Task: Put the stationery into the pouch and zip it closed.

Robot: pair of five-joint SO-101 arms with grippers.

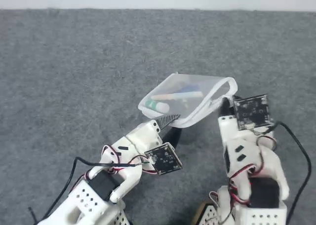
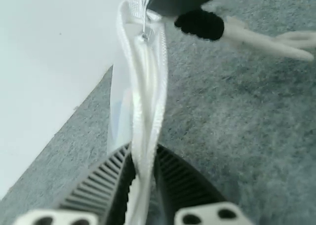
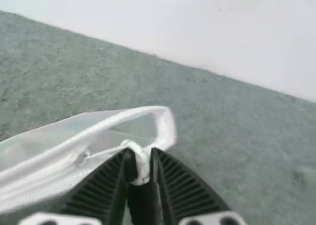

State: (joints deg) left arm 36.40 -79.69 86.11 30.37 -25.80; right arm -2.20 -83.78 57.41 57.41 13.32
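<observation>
1. Presently: clear plastic pouch with a white zipper edge, stretched between the two sets of fingers above the grey felt-like table.
2. Left gripper: fingers clenched on the zipper tape at one end of the pouch.
3. Right gripper: fingers pinched on the white zipper pull cord at the opposite corner.
4. Coloured pens: inside the pouch, just beyond the left fingers.

The pouch is sitting at mid-bench, with the stationery lying inside it. The left end effector is clamping its near edge, and the right end effector is clamping the zipper's pull cord.
</observation>
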